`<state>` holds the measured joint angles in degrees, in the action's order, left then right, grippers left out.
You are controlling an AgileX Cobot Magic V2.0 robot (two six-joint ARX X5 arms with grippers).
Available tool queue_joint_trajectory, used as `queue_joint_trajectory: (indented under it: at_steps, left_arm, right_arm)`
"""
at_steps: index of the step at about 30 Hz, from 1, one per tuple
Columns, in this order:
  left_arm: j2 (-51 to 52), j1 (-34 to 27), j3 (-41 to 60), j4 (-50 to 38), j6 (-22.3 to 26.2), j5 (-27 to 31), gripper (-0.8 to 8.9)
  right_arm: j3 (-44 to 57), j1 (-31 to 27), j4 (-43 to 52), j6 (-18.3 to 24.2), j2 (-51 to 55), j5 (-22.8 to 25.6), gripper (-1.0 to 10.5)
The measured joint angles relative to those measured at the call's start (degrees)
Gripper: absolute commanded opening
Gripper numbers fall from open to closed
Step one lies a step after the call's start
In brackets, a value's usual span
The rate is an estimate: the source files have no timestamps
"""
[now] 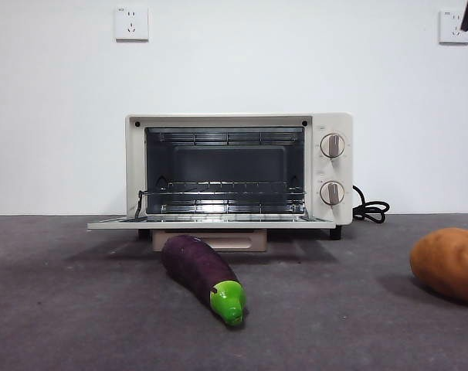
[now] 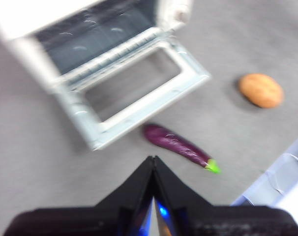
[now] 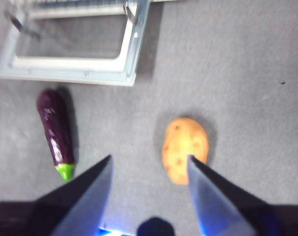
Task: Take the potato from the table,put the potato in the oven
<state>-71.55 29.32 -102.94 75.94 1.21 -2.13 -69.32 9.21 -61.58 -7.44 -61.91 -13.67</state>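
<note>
Both right gripper (image 3: 149,164) jaws apart, seemingly above potato (image 3: 185,149)

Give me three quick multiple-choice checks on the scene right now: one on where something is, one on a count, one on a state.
1. Where is the potato?
A. On the oven rack
B. On the table, apart from the oven
C. Held by the left end effector

2. How many knobs does the oven front show?
A. One
B. Two
C. Four

3. How does the oven door stand?
A. Folded down, open
B. Shut
C. Taken off

Answers:
1. B: the front view shows the potato on the table, off to the knob side of the oven.
2. B: two round knobs, one above the other.
3. A: the door lies flat out in front and the rack inside is bare; the eggplant lies before it. The right end effector hangs open above the potato; the left end effector is shut.
</note>
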Motion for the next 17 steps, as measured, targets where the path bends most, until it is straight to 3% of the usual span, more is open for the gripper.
queue_joint_trajectory:
  at_steps: [4, 6, 7, 13, 17]
  left_arm:
    - [8.5, 0.0, 0.0, -0.2, -1.8, 0.6, -0.06]
    - [12.3, 0.0, 0.2, -0.2, -2.8, 0.6, -0.06]
    - [13.7, 0.0, 0.8, -0.2, -3.3, 0.6, -0.06]
    - [22.0, 0.0, 11.1, -0.2, -5.4, 3.7, -0.06]
    - [24.9, 0.0, 18.8, -0.2, -5.8, 7.6, -0.06]
  right_arm:
    - [0.0, 3.4, 0.1, 0.0, -5.9, 2.3, 3.2]
    - [0.0, 4.5, 0.4, 0.0, -10.1, 3.0, 5.3]
    - [0.0, 4.9, 0.4, 0.0, -12.3, 3.1, 5.8]
    - [0.0, 7.3, 2.1, 0.0, -24.8, 4.9, 5.7]
    - [0.0, 8.6, 2.1, 0.0, -29.6, 10.1, 5.7]
